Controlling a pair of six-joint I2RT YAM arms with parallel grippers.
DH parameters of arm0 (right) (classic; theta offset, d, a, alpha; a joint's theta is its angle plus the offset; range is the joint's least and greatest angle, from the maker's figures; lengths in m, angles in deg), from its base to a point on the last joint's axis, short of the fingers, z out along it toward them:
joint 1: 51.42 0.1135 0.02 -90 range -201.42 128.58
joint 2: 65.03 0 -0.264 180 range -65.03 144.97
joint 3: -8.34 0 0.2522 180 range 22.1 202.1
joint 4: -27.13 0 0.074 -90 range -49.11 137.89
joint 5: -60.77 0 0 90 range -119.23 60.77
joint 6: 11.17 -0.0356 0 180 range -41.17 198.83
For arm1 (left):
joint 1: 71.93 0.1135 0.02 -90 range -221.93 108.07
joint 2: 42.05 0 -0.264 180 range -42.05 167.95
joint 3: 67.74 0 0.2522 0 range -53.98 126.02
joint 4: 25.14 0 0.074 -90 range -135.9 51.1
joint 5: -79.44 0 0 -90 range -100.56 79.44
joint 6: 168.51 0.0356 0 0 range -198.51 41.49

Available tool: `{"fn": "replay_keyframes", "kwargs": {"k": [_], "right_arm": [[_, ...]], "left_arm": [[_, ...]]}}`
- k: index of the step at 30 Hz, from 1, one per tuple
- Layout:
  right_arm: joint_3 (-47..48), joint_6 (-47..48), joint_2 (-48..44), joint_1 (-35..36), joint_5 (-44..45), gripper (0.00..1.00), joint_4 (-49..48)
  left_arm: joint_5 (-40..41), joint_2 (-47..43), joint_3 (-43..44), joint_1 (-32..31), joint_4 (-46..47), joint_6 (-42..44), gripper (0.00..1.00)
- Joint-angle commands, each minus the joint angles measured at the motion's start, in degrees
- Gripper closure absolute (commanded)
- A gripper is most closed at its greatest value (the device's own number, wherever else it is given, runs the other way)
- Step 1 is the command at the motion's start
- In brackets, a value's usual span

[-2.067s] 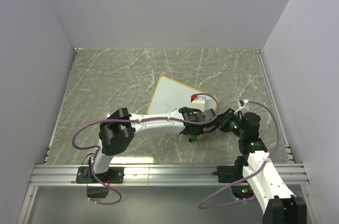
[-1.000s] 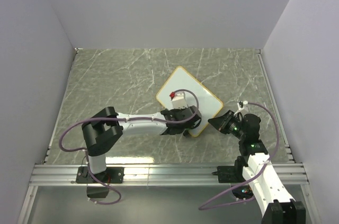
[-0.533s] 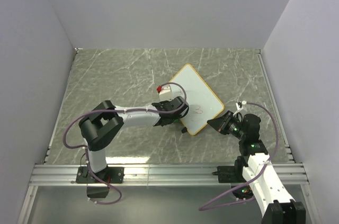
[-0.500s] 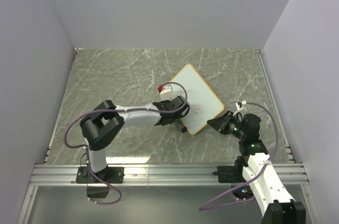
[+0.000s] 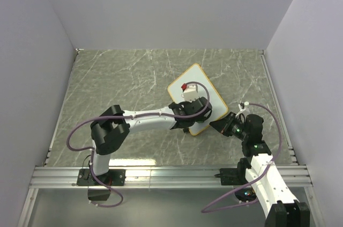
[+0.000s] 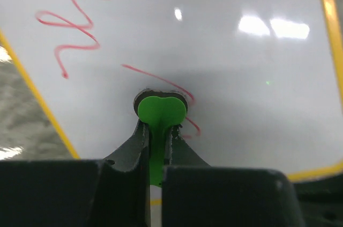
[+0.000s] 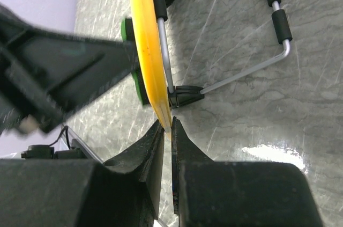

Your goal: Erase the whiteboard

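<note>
The whiteboard [image 5: 199, 80], white with a yellow-orange frame, stands tilted at mid-table. In the left wrist view its face [image 6: 225, 66] bears red scribbles at the upper left and beside the eraser. My left gripper [image 5: 194, 113] is shut on the green eraser [image 6: 162, 110], which presses on the board's face. My right gripper [image 5: 220, 125] is shut on the board's near right corner. The right wrist view shows the yellow edge [image 7: 142, 28] pinched between my right gripper's [image 7: 171, 127] fingers.
A bent wire stand [image 7: 244, 74] with black feet [image 7: 185, 96] props the board from behind on the marbled table [image 5: 118, 82]. The left arm's body [image 7: 53, 71] is close on the board's other side. White walls surround the table; a metal rail [image 5: 161, 176] runs along the near edge.
My left gripper has swept the eraser from the board's left edge rightward onto its lower face. The board has turned slightly. My right gripper has kept hold of the corner.
</note>
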Motion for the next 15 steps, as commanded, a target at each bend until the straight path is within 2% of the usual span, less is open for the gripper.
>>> {"fn": "replay_keyframes", "kwargs": {"k": [1, 8, 15], "right_arm": [[1.5, 0.46, 0.9, 0.37, -1.17, 1.0, 3.2], [2.38, 0.73, 1.51, 0.37, -1.43, 1.0, 3.12], [2.82, 0.64, 1.69, 0.46, -1.87, 1.0, 3.03]], "left_arm": [[-4.52, 1.76, 1.05, -2.34, 3.5, -3.26, 1.0], [-4.18, 1.05, -2.2, -2.53, 3.95, -5.65, 1.0], [-4.18, -0.61, -9.57, 3.88, 6.31, -3.63, 1.0]]}}
